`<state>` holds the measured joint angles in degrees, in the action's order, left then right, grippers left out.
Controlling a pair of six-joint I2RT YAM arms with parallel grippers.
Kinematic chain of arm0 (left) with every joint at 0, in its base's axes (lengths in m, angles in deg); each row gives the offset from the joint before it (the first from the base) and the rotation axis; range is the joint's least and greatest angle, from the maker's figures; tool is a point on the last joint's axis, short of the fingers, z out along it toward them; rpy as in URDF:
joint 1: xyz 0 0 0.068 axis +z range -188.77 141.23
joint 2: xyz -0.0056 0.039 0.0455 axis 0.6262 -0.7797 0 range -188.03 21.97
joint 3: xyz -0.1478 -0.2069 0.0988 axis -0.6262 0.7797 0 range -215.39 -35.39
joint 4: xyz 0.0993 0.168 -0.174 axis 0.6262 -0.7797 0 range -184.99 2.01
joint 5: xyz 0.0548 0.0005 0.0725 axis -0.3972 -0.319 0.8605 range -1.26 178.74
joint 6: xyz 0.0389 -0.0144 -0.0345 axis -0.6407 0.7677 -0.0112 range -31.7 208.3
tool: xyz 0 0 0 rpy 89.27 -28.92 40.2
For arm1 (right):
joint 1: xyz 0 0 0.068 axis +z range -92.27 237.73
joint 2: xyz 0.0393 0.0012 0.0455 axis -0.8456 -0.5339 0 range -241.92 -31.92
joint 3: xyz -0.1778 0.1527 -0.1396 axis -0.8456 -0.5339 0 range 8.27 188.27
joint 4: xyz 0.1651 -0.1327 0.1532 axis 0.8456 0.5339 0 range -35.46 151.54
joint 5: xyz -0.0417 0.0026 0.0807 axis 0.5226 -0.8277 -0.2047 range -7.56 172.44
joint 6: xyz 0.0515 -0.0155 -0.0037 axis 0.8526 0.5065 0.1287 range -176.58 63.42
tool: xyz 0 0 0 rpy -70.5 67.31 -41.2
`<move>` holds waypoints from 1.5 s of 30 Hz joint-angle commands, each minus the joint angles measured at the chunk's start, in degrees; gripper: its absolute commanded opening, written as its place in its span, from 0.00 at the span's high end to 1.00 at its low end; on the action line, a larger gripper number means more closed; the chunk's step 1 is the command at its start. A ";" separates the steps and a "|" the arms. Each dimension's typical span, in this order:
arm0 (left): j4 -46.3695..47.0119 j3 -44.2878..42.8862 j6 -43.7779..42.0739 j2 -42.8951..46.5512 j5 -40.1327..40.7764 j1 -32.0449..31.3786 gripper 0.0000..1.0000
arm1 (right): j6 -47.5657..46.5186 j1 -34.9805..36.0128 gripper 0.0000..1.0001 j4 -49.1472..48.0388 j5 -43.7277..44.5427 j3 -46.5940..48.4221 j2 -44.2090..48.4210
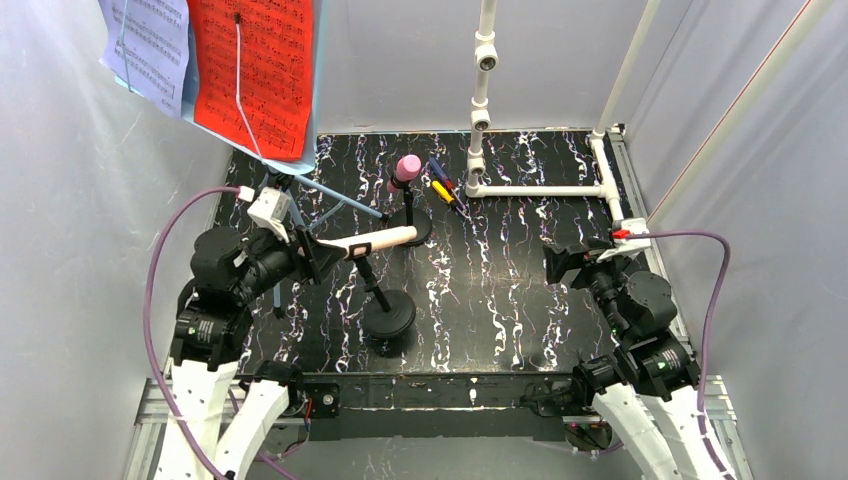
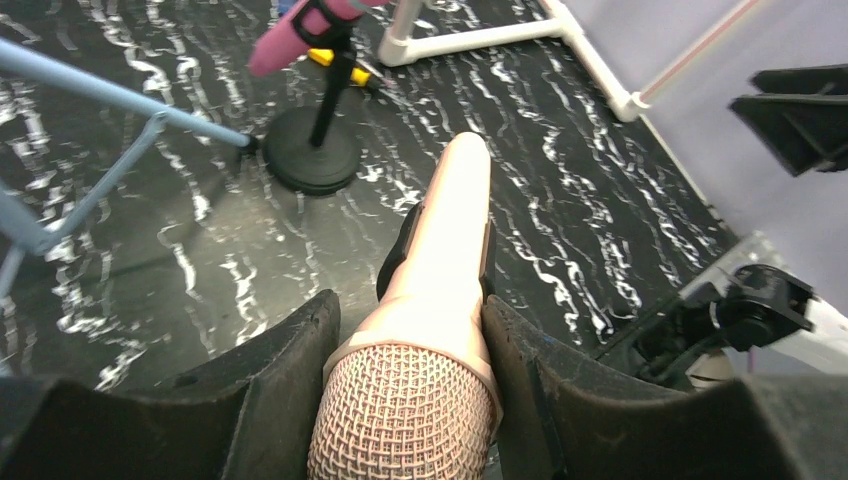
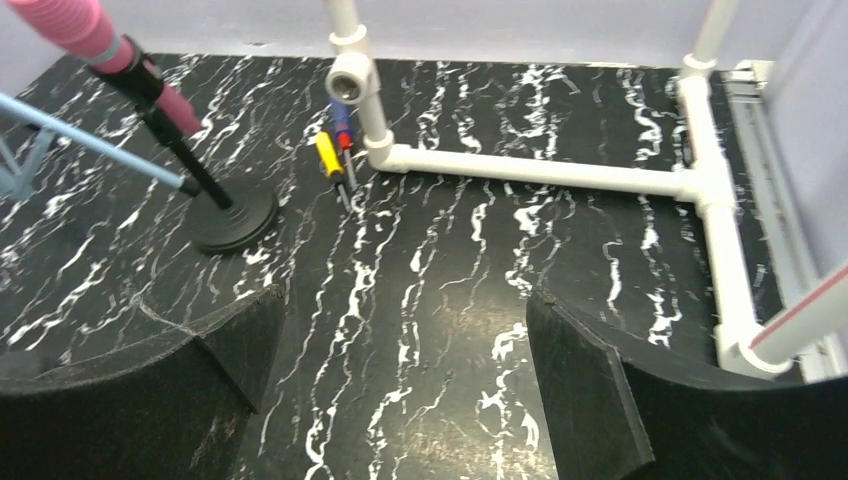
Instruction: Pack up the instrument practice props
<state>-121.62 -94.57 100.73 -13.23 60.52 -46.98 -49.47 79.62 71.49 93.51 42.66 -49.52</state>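
My left gripper (image 1: pixel 325 255) (image 2: pixel 410 330) is shut on the beige toy microphone (image 1: pixel 385 240) (image 2: pixel 445 260), just behind its mesh head. The microphone lies nearly level in the clip of its black round-based holder (image 1: pixel 388 315). Behind it, the pink microphone (image 1: pixel 407 167) (image 2: pixel 290 40) (image 3: pixel 70 25) sits tilted in a second holder (image 1: pixel 415 228) (image 2: pixel 310 150) (image 3: pixel 232 220). The pale-blue music rack stands at the back left on tripod legs (image 1: pixel 340 200) (image 2: pixel 120 95), carrying a red page (image 1: pixel 255 70) and a lavender page (image 1: pixel 150 45). My right gripper (image 1: pixel 562 262) (image 3: pixel 405 350) hovers open over bare tabletop on the right.
A white PVC pipe frame (image 1: pixel 530 190) (image 3: pixel 540 170) stands at the back right. A yellow and a blue screwdriver (image 1: pixel 445 185) (image 3: pixel 330 155) lie beside its near corner. Grey walls close in the black marbled table on three sides.
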 commanded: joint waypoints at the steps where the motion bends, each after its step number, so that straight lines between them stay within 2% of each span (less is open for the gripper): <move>1: 18.09 2.50 6.43 0.60 -8.92 -1.37 1.00 | 3.28 0.28 0.01 -3.91 -7.36 0.87 -1.04; 5: 23.53 5.11 7.45 -0.79 -8.97 -3.80 1.00 | 5.06 0.26 0.01 -7.86 -15.00 -1.25 -4.29; 10: 26.10 5.10 3.71 -4.11 -6.33 -8.37 1.00 | 8.23 0.26 0.01 -16.18 -26.49 -3.61 -10.74; 17: 27.39 5.94 -0.82 -9.29 0.09 -15.73 1.00 | 13.99 2.35 0.01 -33.88 -33.85 -6.79 -20.96; 23: 33.13 11.84 0.45 -9.73 1.66 -17.33 1.00 | 11.98 15.37 0.02 -38.07 -22.25 -7.34 -24.90; 29: 32.10 14.31 -1.12 -8.30 2.22 -19.81 1.00 | 9.68 28.68 0.03 -42.77 -9.03 -10.00 -26.61; 38: 31.98 17.56 -2.19 -2.74 17.69 -26.41 1.00 | 5.85 43.59 0.06 -47.72 4.33 -11.37 -29.83; 42: 36.11 17.45 -0.37 -2.79 19.02 -26.67 1.00 | 3.14 49.89 0.06 -51.64 11.60 -10.95 -33.84; 45: 36.51 16.22 0.40 -4.32 19.00 -26.92 1.00 | 1.47 52.13 0.07 -55.44 15.43 -11.47 -36.15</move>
<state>-91.85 -76.36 99.62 -17.01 76.19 -73.47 -44.44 129.48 24.91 99.90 31.71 -83.92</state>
